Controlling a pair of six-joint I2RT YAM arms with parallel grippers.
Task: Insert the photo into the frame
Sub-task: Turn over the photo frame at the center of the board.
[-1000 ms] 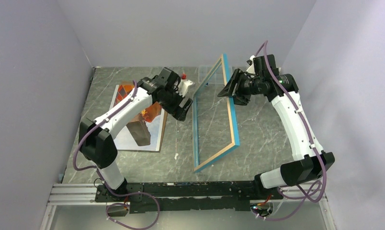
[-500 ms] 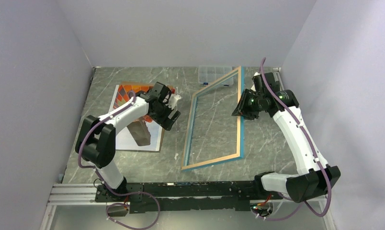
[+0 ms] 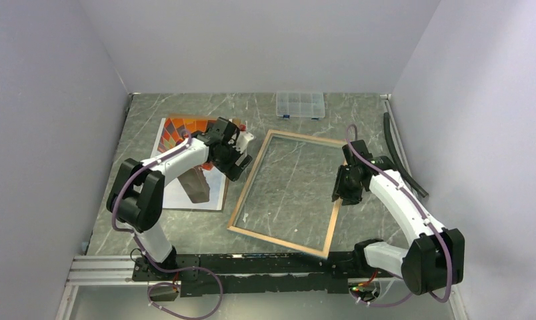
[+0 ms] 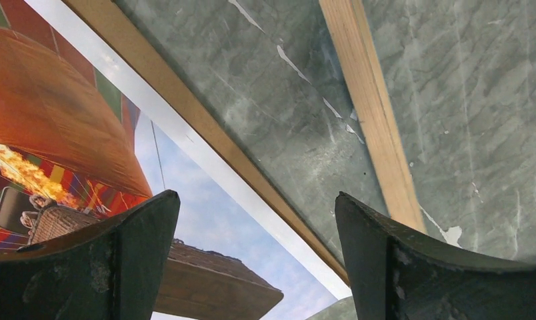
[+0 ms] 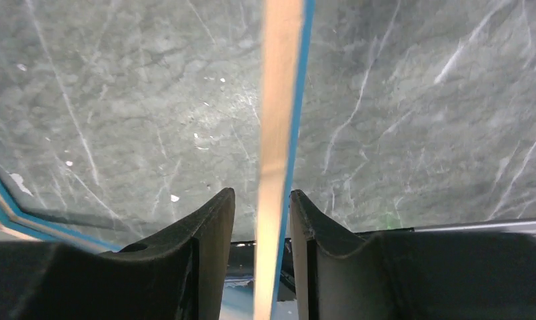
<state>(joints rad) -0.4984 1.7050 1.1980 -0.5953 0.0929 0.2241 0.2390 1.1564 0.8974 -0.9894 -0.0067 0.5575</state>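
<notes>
The frame [image 3: 242, 200] lies about flat in the middle of the table, tan rear side up. The photo [image 3: 179, 190] lies face up to its left, showing the orange-red balloon and brown basket. My left gripper [image 3: 242, 162] is open and empty, low over the photo's right edge [image 4: 205, 220] and the bare strip of table next to the frame's left rail [image 4: 369, 113]. My right gripper [image 3: 340, 193] straddles the frame's right rail [image 5: 279, 100]. Its jaws are narrowly apart, with a gap showing on the left side of the rail [image 5: 261, 193].
A tan board edge [image 4: 205, 133] shows along the photo's white border. A small clear compartment box [image 3: 300, 105] stands at the back. A black strip [image 3: 402, 153] lies along the right wall. The frame's near corner [image 3: 327, 255] reaches the black base rail.
The frame has swung from standing on edge down to about flat, tan side up, as my right arm came down and towards me. My left gripper drew back left and down to the photo's edge.
</notes>
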